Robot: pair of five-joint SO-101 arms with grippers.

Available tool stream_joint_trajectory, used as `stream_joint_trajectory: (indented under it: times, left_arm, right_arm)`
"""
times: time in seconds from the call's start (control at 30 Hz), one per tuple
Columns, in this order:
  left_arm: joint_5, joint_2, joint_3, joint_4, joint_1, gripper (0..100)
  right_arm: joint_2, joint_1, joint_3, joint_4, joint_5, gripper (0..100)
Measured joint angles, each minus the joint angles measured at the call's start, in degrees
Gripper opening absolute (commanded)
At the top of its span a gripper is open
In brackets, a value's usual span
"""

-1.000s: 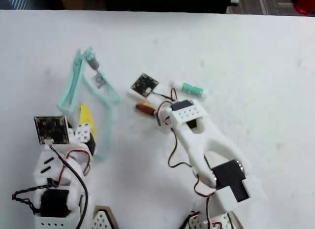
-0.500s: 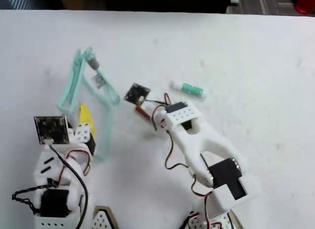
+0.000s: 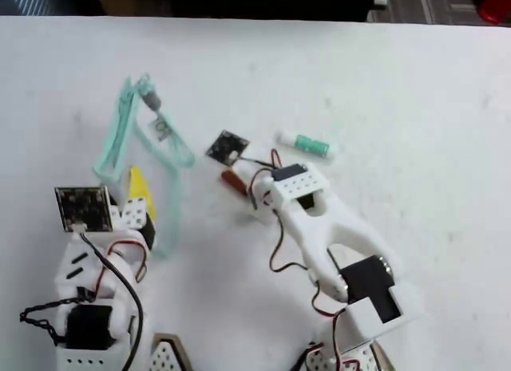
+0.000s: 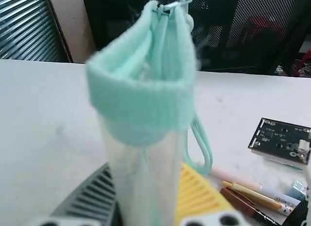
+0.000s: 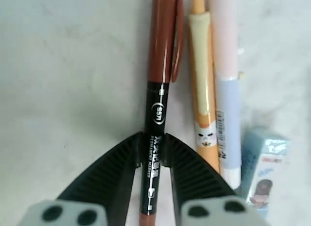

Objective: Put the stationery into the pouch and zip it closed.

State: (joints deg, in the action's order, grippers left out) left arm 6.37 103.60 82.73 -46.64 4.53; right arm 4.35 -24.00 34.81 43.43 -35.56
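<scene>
My left gripper (image 3: 144, 210) is shut on the lower end of the mint-green and clear pouch (image 3: 156, 151), which stretches away over the table. In the left wrist view the pouch (image 4: 141, 104) stands between the grey and yellow fingers (image 4: 201, 199), zipper end up. At mid-table my right gripper (image 3: 243, 187) is shut on a brown pen (image 3: 232, 180). Its black fingers (image 5: 114, 177) clamp the brown pen (image 5: 160, 51) on the barrel. Beside it lie a yellow pen (image 5: 203, 90), a pink and lavender pen (image 5: 226, 95) and a small blue box (image 5: 262, 182).
A green and white glue stick (image 3: 306, 144) lies right of the right gripper. The right arm's camera board (image 4: 282, 139) and the pens (image 4: 243, 189) sit close to the pouch's right side. The white table (image 3: 399, 84) stretches far and right.
My right gripper swung left toward the pouch with the brown pen, then eased back slightly. The left arm and the pouch kept still.
</scene>
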Motion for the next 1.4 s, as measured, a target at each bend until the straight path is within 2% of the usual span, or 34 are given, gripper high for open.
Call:
stream_joint_trajectory:
  times: [0.2,0.37,0.6,0.8,1.0,1.33,1.4]
  left_arm:
    - [0.62,0.26,0.00,0.00,-0.44,2]
    - [2.99,0.26,-2.55,-1.41,-5.63,2]
    - [0.97,0.26,-6.07,-5.63,-12.22,2]
    - [-0.44,0.26,-5.89,-7.65,-18.20,2]
    - [-4.04,1.05,-2.99,-6.42,-19.25,2]
    - [-4.13,1.05,-2.99,-6.42,-19.34,2]
    - [-4.13,1.05,-2.90,-6.42,-19.34,5]
  right_arm:
    - [-1.58,1.05,2.46,-1.05,0.88,1.7]
    - [-6.33,1.32,8.53,-5.54,1.05,1.7]
    - [-10.73,1.85,13.54,-9.41,1.14,1.7]
    - [-11.08,5.01,13.54,-9.49,7.30,1.6]
    - [-11.08,5.98,13.54,-9.85,9.58,1.6]
    - [-11.08,5.98,13.54,-9.85,9.58,1.6]
    - [-11.08,5.98,13.54,-9.85,9.58,1.6]
